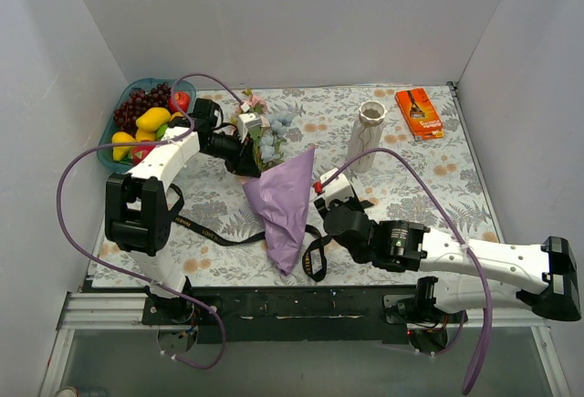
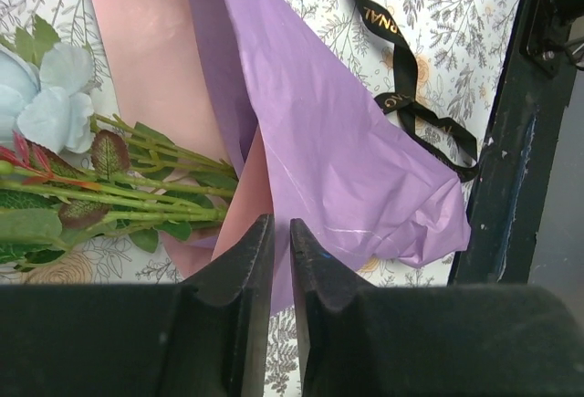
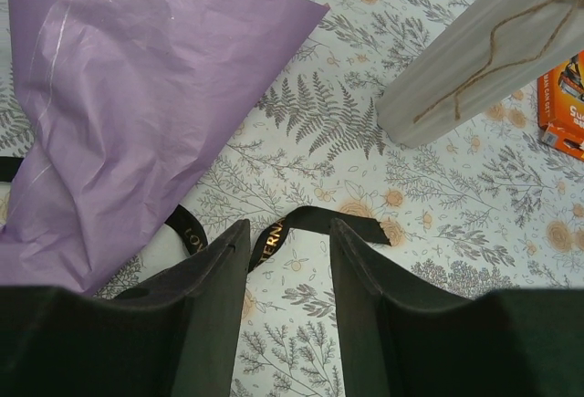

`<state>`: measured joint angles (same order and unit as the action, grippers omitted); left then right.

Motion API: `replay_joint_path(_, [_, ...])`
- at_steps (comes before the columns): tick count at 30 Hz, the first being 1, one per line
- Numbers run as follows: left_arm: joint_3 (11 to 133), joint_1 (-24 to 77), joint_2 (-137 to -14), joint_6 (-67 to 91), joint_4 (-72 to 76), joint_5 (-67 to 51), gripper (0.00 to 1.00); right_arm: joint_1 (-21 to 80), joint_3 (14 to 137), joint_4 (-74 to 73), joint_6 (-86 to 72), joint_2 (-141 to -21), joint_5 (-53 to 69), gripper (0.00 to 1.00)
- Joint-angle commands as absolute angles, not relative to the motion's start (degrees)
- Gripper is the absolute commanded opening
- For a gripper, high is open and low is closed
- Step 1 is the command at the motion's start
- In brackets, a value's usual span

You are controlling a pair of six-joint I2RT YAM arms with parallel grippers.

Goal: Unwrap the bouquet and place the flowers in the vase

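Note:
The bouquet's purple paper (image 1: 283, 205) (image 2: 338, 141) (image 3: 119, 96) lies opened on the tablecloth, pink inside. The flowers (image 1: 260, 128) (image 2: 55, 105) stick out of its far end, their green stems (image 2: 155, 196) on the pink sheet. The black ribbon (image 1: 219, 233) (image 2: 401, 96) (image 3: 338, 224) lies loose beside the paper. My left gripper (image 1: 246, 161) (image 2: 281, 231) is shut to a thin slit over the paper's edge, right of the stem ends; I cannot tell whether it pinches anything. My right gripper (image 1: 324, 201) (image 3: 290, 228) stands open over a ribbon end. The cream vase (image 1: 369, 137) (image 3: 465, 59) stands upright behind it.
A teal bowl (image 1: 137, 85) of fruit sits at the far left corner. An orange box (image 1: 419, 112) (image 3: 566, 105) lies at the far right, behind the vase. The black front rail (image 2: 511, 141) runs along the near table edge. White walls close in three sides.

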<state>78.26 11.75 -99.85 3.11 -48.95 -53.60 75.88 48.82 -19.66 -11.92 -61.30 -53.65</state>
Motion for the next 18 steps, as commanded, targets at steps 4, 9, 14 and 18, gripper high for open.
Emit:
replay_joint_path(4, [83.67,12.92,-97.47,5.1,-51.76,-56.6,0.11,76.2,47.99,-19.25,-13.71,-56.43,-54.84,0.47])
replay_joint_path(9, [82.62,13.1,-98.43,2.21,-54.31,-55.03,0.61,76.46,47.2,-20.04,-14.41,-54.85,-54.49,0.46])
replay_joint_path(14, [81.04,13.01,-98.79,2.19,-52.13,-53.18,0.7,77.08,46.5,-20.92,-15.47,-53.7,-53.97,0.46])
replay_joint_path(18, [80.16,12.83,-99.4,1.76,-51.59,-52.65,0.7,77.61,46.5,-21.27,-15.73,-52.91,-54.4,0.46])
